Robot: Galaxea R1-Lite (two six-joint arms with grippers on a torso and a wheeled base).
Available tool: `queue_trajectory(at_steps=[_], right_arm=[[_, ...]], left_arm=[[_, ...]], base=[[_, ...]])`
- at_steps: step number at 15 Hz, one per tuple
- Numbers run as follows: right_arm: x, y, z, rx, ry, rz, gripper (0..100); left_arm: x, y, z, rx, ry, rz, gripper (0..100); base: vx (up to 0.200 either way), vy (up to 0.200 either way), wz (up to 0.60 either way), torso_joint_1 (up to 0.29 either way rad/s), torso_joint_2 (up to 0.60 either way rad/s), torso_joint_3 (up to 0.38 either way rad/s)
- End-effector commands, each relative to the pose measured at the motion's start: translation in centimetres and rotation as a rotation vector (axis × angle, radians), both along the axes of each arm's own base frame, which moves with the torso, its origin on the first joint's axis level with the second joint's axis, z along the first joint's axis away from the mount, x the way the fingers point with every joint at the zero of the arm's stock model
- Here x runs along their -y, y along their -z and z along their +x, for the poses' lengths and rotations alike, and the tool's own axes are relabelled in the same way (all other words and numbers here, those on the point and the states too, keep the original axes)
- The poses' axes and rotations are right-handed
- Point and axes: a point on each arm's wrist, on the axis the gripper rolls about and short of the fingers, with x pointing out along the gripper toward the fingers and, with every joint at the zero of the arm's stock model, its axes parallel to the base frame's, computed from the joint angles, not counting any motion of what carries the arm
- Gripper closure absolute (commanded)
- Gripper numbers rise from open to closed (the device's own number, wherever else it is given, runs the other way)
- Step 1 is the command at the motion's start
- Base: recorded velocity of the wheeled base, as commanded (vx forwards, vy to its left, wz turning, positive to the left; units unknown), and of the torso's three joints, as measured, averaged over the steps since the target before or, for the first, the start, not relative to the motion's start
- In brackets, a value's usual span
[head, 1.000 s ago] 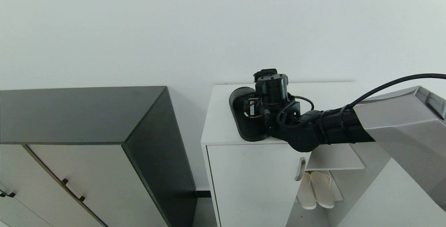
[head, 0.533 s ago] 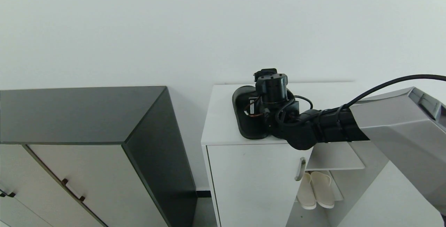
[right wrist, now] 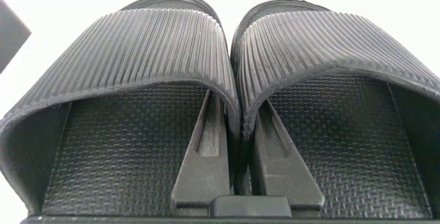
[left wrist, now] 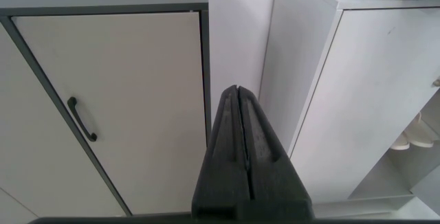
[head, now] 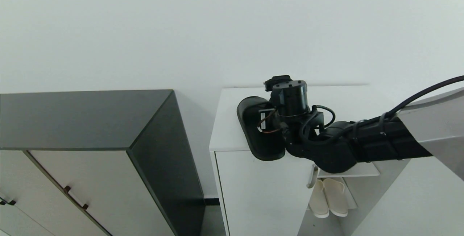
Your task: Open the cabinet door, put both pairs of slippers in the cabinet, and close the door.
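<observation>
A pair of black ribbed slippers (head: 259, 131) hangs over the front edge of the white cabinet's top (head: 228, 127). My right gripper (head: 270, 120) is shut on them. In the right wrist view its fingers (right wrist: 206, 148) sit inside the two black slippers (right wrist: 137, 66) and pinch their inner strap walls together, with the right gripper (right wrist: 236, 107) at the middle. A pair of white slippers (head: 328, 201) lies on the cabinet's lower shelf behind the open right door (head: 398, 207). My left gripper (left wrist: 236, 90) is shut and empty, low before the gap between the two cabinets.
A dark-topped cabinet (head: 83, 120) with beige doors stands to the left, a narrow gap from the white one. The white cabinet's left door (head: 264, 192) is closed, with its handle (head: 312, 176) at the edge. An upper shelf (head: 348, 169) is bare.
My right gripper has shut on the black slippers and moved a little way with them, toward the front edge of the cabinet top.
</observation>
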Motion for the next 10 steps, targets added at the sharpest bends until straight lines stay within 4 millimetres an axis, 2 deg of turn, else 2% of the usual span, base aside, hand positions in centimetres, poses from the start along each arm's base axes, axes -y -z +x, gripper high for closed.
queue_trajectory(at_steps=[1, 3, 4, 10], right_arm=[[3.2, -1.0, -4.7, 0.014, -0.077, 0.026, 100], [5.9, -0.8, -8.4, 0.008, -0.187, 0.037, 100], [6.4, -1.3, -9.2, 0.014, -0.224, 0.044, 100], [6.0, -0.6, -9.9, -0.005, -0.270, 0.011, 100]], left_arm=[[0.0, 0.0, 0.0, 0.000, 0.000, 0.000, 100], [0.0, 0.0, 0.0, 0.000, 0.003, 0.000, 100], [0.0, 0.0, 0.0, 0.000, 0.000, 0.000, 100], [0.0, 0.0, 0.0, 0.000, -0.011, 0.005, 100]], base=[[0.000, 0.000, 0.00, 0.000, 0.00, 0.000], [0.000, 0.000, 0.00, 0.000, 0.00, 0.000], [0.000, 0.000, 0.00, 0.000, 0.00, 0.000], [0.000, 0.000, 0.00, 0.000, 0.00, 0.000]])
